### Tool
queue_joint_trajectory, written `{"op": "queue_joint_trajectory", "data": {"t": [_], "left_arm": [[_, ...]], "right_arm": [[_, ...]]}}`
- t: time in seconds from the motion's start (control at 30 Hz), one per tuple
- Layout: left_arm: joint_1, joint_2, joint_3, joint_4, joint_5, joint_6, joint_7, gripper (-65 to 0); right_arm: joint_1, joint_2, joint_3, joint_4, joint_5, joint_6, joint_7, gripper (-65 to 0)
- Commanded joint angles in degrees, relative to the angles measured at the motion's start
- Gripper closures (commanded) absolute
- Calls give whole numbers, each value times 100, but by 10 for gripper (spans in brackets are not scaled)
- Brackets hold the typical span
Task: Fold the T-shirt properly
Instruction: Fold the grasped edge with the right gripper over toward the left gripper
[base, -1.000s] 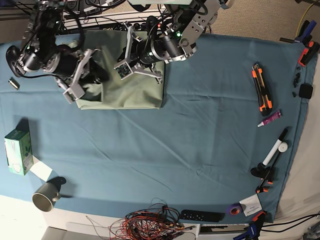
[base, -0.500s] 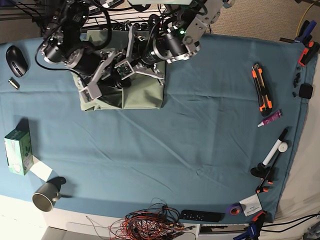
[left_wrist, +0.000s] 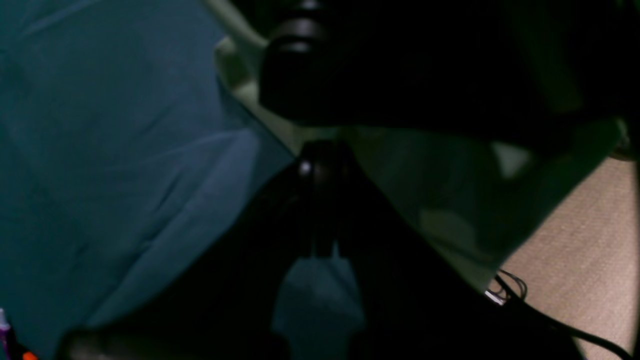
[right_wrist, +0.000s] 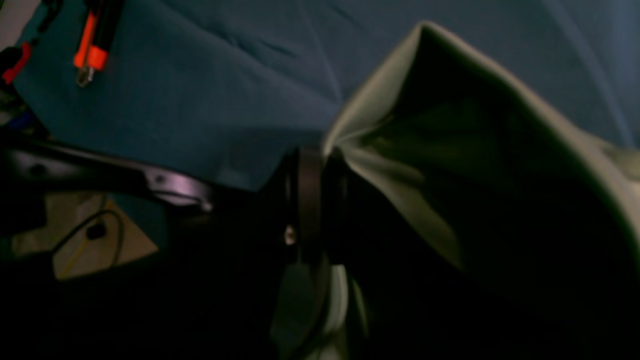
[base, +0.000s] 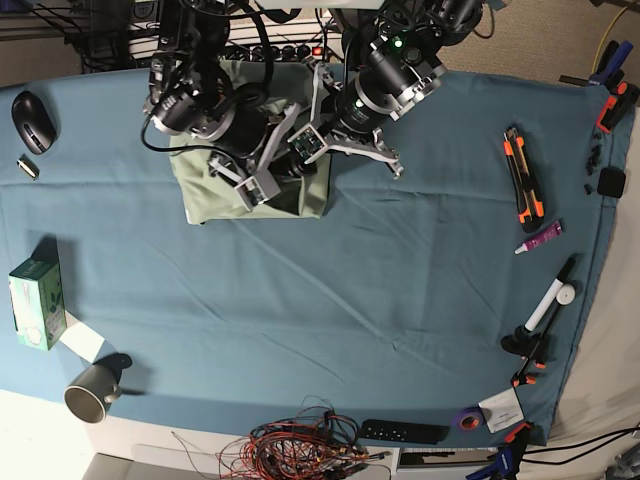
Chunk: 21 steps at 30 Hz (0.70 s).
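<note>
Base view: we see the T-shirt (base: 200, 185) folded at the bench's (base: 400, 280) far edge, left of the orange cutter (base: 524, 178).
Right end effector (right_wrist: 320, 165): clamped on the shirt's pale edge.
Left end effector (left_wrist: 320, 150): jaws together, over the shirt.

— How did the two arms stand?
— Both reached in from the far edge of the bench and met close together near its far middle, wrists bent downward.
— And the left end effector (base: 318, 150)?
— Its jaws were closed, with nothing visibly between them.
— The right end effector (right_wrist: 320, 165)?
— Pinched tight on a fold of the T-shirt (right_wrist: 480, 150), just beside the left one.
</note>
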Motion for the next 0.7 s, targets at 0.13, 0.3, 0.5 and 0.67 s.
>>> {"op": "queue_joint_trajectory", "data": {"t": [0.13, 0.3, 0.5, 0.67], "left_arm": [[-28, 15, -164, 107, -20, 42, -127, 0], [-28, 2, -468, 107, 61, 393, -120, 0], [-26, -92, -1062, 111, 195, 774, -127, 0], [-26, -94, -1598, 111, 76, 787, -175, 0]], "right_arm": [[33, -98, -66, 101, -157, -105, 275, 0], [33, -190, -66, 98, -177, -105, 280, 0], [35, -188, -66, -284, -175, -105, 365, 0], [116, -188, -66, -756, -129, -103, 487, 0]]}}
